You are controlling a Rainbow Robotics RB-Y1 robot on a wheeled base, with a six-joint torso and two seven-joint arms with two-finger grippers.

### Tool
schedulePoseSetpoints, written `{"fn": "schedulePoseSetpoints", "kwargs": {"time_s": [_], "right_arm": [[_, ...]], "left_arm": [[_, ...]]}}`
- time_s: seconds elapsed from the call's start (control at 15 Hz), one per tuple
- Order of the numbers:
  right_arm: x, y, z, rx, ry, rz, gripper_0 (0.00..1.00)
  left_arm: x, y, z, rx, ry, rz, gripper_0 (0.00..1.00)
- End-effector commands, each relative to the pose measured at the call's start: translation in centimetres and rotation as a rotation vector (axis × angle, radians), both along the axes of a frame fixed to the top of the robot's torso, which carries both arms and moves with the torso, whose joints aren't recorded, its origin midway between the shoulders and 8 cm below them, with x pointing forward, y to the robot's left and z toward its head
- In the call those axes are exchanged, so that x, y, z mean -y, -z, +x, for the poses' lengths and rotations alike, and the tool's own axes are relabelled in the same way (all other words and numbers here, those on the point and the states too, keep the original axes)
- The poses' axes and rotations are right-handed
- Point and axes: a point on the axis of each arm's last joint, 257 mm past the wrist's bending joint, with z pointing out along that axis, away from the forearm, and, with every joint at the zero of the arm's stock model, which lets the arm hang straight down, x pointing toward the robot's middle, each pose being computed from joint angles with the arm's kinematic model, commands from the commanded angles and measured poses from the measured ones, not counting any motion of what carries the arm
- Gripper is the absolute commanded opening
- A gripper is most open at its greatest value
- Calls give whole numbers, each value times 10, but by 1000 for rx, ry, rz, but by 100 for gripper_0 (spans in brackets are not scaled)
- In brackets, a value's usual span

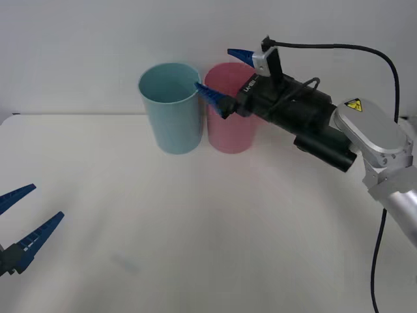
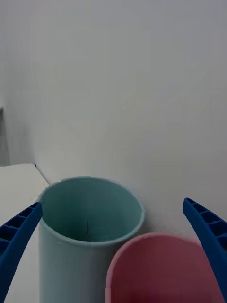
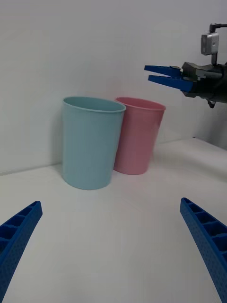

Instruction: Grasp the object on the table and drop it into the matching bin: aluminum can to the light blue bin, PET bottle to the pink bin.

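Observation:
The light blue bin (image 1: pixel 171 111) and the pink bin (image 1: pixel 231 130) stand side by side, touching, at the back of the white table (image 1: pixel 195 228). My right gripper (image 1: pixel 215 70) hovers open over the pink bin's rim, its fingers pointing toward the light blue bin, with nothing between them. From the right wrist I look down into the light blue bin (image 2: pixel 61 265), with the pink bin (image 2: pixel 161 270) closer, and the right gripper (image 2: pixel 112 203) is spread wide. My left gripper (image 1: pixel 47 201) waits open low at the table's front left. The aluminum can and the PET bottle are out of view.
A white wall rises right behind the bins. A black cable (image 1: pixel 384 72) loops from the right wrist down the right side. In the left wrist view, the left gripper (image 3: pixel 110 202) faces the light blue bin (image 3: pixel 90 142), the pink bin (image 3: pixel 139 137) and the right gripper (image 3: pixel 152 73).

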Motion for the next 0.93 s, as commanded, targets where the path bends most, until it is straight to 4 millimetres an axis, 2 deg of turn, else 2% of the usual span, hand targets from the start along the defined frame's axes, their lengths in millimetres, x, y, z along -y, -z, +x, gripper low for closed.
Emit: {"fn": "schedulePoseSetpoints", "kwargs": {"time_s": [0.07,0.2,0.4,0.93], "right_arm": [[40,5,-25,13,-11,-22,100],[65,15,-44,15,-15,-43,100],[93,31,-65,19,-25,-77,100],[196,73,-123,12,52,-143,100]], "left_arm": [[0,0,0,0,0,0,100],[0,0,0,0,0,0,100],[0,0,0,0,0,0,100],[0,0,0,0,0,0,100]]}}
